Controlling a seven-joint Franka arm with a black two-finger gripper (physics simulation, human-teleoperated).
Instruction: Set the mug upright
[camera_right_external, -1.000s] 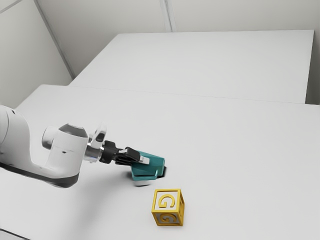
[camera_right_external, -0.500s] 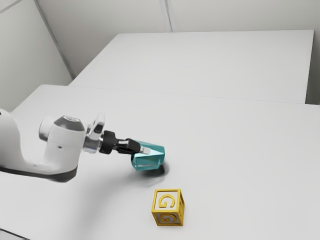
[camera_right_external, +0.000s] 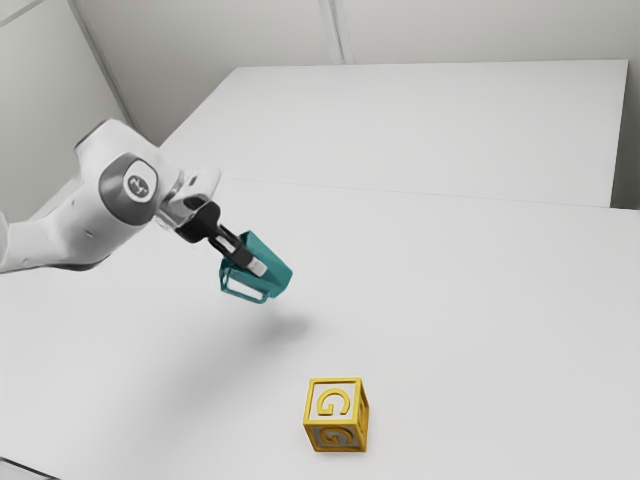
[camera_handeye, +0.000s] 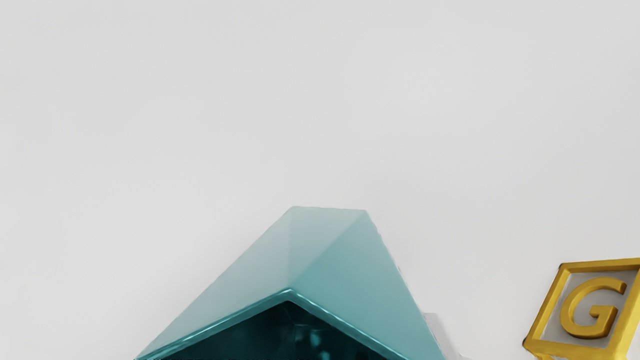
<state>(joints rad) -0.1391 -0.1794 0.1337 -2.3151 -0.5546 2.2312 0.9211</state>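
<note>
The pincer (camera_right_external: 256, 267) pinches the teal mug (camera_right_external: 272, 270) and holds it in the air, tilted and clear of the table (camera_right_external: 460, 300), with its handle (camera_right_external: 244, 297) on the lower side. The wrist view shows the mug's open mouth nearer the pincer and its narrower base farther away. A yellow-framed block (camera_right_external: 337, 415) marked G sits on the table, apart from the mug.

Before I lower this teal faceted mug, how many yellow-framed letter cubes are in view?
1. The yellow-framed cube with raised G's sits on the white table, apart from the teal mug held above it.
</note>
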